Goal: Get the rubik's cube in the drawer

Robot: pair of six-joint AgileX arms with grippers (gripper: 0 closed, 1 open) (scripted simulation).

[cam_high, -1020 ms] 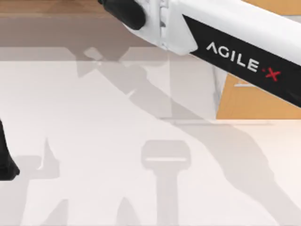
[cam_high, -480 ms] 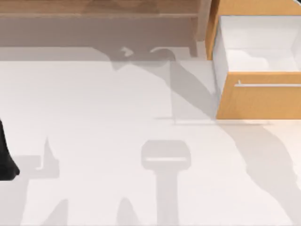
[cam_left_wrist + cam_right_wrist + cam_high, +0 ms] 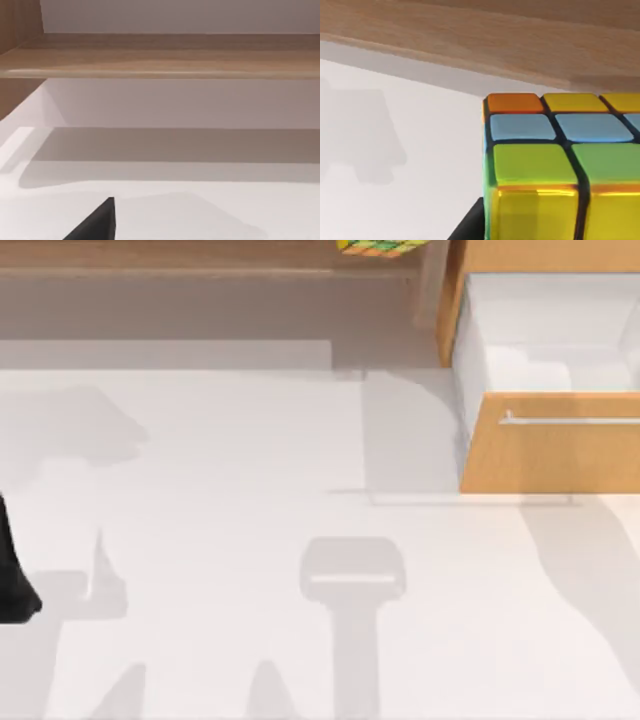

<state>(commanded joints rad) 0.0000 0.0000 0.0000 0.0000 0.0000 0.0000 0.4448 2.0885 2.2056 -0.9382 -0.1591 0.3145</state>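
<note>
From above, you see the rubik's cube (image 3: 380,246) at the far edge, over the brown shelf (image 3: 200,258), just left of the open drawer (image 3: 550,445); your left arm (image 3: 14,575) sits parked at the left edge. The left wrist view faces the shelf. In the right wrist view the cube (image 3: 560,165) looms close, apparently carried, though you cannot tell how the fingers sit; judge it light, rigid, slick-tiled; grip opposite flat faces.

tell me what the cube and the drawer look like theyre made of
The rubik's cube looks like glossy plastic: its coloured tiles catch bright highlights between dark grid lines. The drawer front looks like matte orange-tan wood or laminate with no clear grain; its thin bar handle reads as silvery metal, and the inside is smooth white.
</note>
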